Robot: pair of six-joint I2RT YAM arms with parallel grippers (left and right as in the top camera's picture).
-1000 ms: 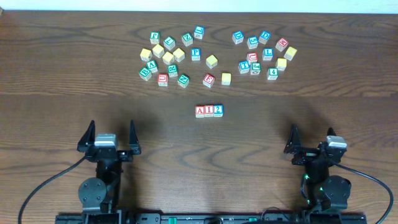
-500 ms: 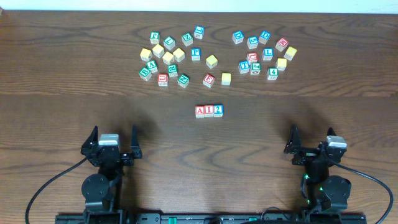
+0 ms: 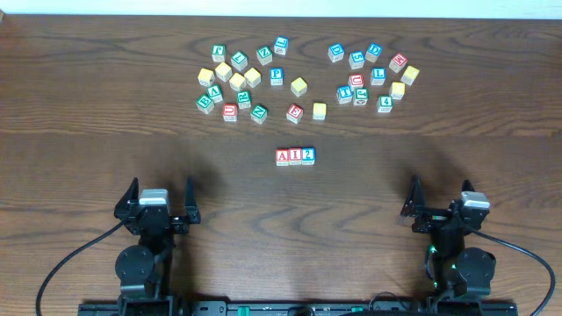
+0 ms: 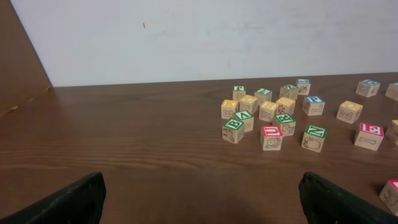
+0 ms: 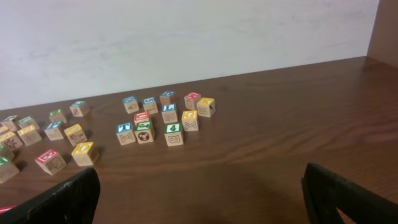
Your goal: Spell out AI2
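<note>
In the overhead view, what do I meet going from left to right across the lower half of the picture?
Left gripper → red A cube → red I cube → blue 2 cube → right gripper.

Soft, even light falls from above me. The table (image 3: 88,114) is a dim brown without glare, with faint shadow patches just ahead of my left fingers (image 3: 132,191). Blocks (image 4: 272,138) beyond them look sharp; my own fingertips are dark and blurred.

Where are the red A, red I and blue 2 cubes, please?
red A cube (image 3: 283,156), overhead view, top face.
red I cube (image 3: 295,156), overhead view, top face.
blue 2 cube (image 3: 308,155), overhead view, top face.
</note>
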